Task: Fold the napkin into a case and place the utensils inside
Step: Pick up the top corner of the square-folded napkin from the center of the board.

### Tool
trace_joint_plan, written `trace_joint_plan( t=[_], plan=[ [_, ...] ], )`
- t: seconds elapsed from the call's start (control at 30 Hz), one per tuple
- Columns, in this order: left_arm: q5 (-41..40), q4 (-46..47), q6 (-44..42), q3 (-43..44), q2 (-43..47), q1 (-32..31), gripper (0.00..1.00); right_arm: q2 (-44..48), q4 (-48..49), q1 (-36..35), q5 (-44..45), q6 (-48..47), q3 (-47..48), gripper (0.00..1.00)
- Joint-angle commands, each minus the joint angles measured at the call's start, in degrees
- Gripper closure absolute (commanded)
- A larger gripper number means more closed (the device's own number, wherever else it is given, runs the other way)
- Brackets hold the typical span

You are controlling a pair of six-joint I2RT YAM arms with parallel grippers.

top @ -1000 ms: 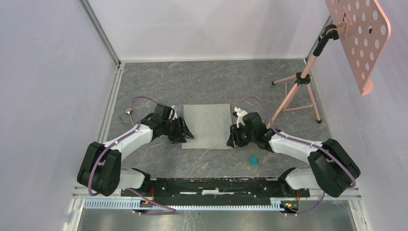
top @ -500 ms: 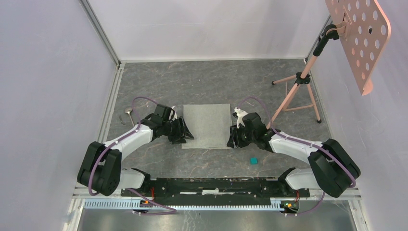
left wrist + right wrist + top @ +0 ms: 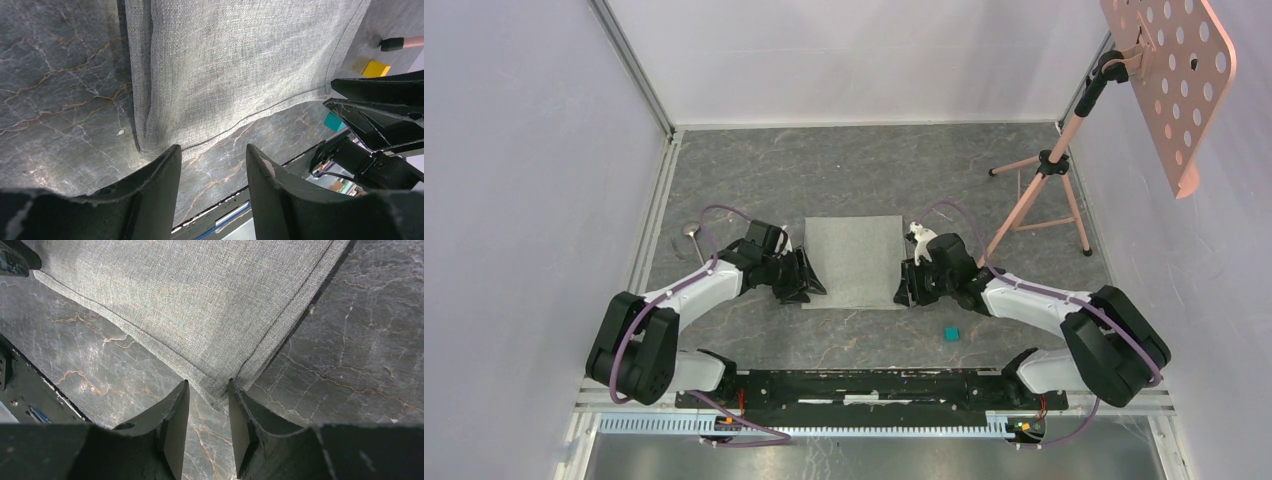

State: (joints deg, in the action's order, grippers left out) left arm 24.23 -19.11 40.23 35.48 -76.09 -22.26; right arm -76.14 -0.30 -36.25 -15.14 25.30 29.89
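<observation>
At the napkin's near-right corner: the right gripper [image 3: 207,405] has hardly moved over the last second. Its jaws stand partly apart, the corner's tip lies between the fingertips, and nothing is pinched yet.
At the near-left corner: the left gripper [image 3: 212,165] has hardly shifted. Its jaws are parted and empty, and the corner lies just ahead of its left finger, not between the two.
Napkin [image 3: 852,262]: flat on the table [image 3: 844,170] between the two arms, where it lay a second ago, with no fold in it.
Utensils: the spoon [image 3: 691,232] lies well off to the left, near the table's edge (the fork I cannot make out).
Bystanders: a teal cube [image 3: 951,333] sits near the right arm, clear of the cloth.
Meaning for the task: both arms look to be lining up on the near corners for a first fold. To my eye the right is closer to a grip than the left, and the utensils' turn is a long way off.
</observation>
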Motion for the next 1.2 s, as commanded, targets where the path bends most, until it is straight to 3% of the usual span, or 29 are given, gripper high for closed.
trace_joint_plan(
  t=[0.0, 0.43, 0.67, 0.8, 1.17],
  plan=[
    [0.79, 1.20, -2.33, -0.59, 1.19, -0.19, 0.42, -1.66, 4.08, -0.04, -1.53, 0.84, 0.10, 0.60],
    [-11.52, -4.00, -1.30, -1.89, 7.90, -0.22, 0.42, 0.05, 7.32, -0.05, -3.23, 4.39, -0.47, 0.57],
    [-8.76, -3.20, -2.04, -1.98, 6.12, -0.24, 0.38, -1.60, 17.08, 0.02, -8.67, 12.13, -3.68, 0.54],
    [-7.51, -3.18, -2.67, -2.00, 4.41, -0.23, 0.38, -1.17, 16.01, -0.03, -7.89, 11.77, -3.60, 0.53],
    [-4.66, -1.35, -2.60, -2.44, 2.41, -0.22, 0.52, 1.41, 10.58, 0.05, -2.42, 9.22, -4.11, 0.52]
  ],
)
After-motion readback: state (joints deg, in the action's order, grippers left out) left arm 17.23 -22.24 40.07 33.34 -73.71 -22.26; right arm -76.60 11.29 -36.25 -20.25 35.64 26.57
